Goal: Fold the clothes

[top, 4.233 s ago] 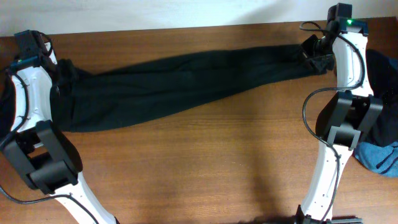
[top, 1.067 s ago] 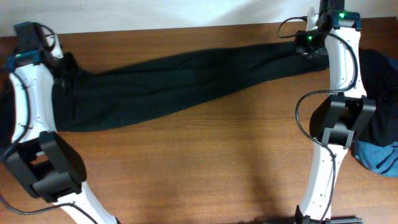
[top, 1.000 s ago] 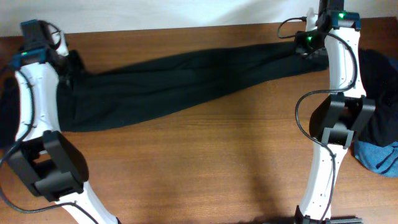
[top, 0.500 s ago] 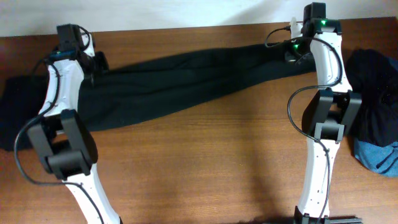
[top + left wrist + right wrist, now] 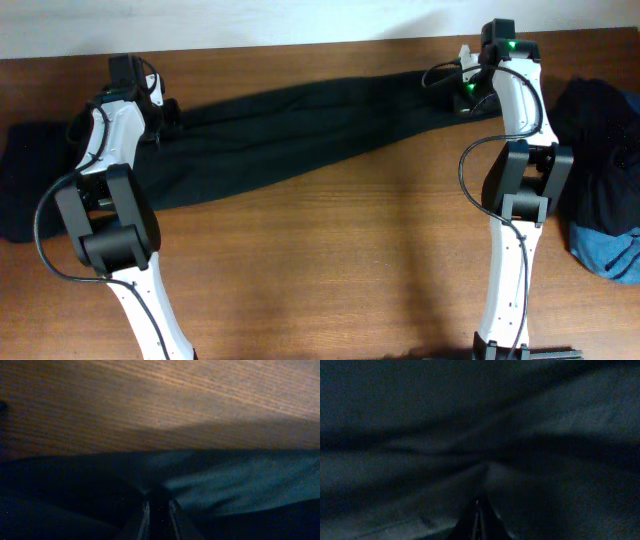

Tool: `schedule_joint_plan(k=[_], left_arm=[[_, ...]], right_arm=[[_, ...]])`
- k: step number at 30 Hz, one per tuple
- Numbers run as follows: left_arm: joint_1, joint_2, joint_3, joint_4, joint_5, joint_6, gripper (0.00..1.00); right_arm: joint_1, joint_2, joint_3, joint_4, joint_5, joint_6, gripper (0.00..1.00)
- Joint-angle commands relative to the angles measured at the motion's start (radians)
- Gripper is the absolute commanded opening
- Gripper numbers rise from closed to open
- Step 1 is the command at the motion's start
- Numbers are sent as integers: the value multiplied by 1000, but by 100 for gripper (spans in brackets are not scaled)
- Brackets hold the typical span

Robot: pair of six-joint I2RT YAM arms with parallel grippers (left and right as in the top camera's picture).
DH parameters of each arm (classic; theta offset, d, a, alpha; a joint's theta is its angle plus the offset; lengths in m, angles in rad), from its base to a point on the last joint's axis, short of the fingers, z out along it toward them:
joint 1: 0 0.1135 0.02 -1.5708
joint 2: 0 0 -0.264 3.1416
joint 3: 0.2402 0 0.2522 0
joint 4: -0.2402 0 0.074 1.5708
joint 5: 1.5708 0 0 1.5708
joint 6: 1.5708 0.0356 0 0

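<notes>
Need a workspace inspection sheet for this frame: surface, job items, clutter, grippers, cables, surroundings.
Surface: brown wooden table, wood grain visible.
Job's things: black trousers stretched lengthwise across the far half; crumpled black garment and blue piece heaped at the right edge.
Clutter: nothing seen.
Grippers: left gripper still part open at the trousers' left part; right gripper shut on their right end.
Cables: black cables loop beside both arms.
Surroundings: pale wall behind the table's far edge.

On table point(image 5: 330, 270), trousers point(image 5: 300, 130) lengthwise, clothes pile point(image 5: 603, 130) right
</notes>
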Motion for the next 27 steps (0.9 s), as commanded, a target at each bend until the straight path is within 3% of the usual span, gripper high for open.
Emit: schedule_joint_plan(k=[1,6,27], left_arm=[[-4,11,-2,-34,-35,1,14],[-4,11,-2,-131,-53,0,13],[-27,11,-2,-421,-54,-53,2]], right_arm=[[0,50,3,-46,11,9,4],[-24,50,3,-150,11,93,4],[-33,-57,5,-382,-13,125,4]])
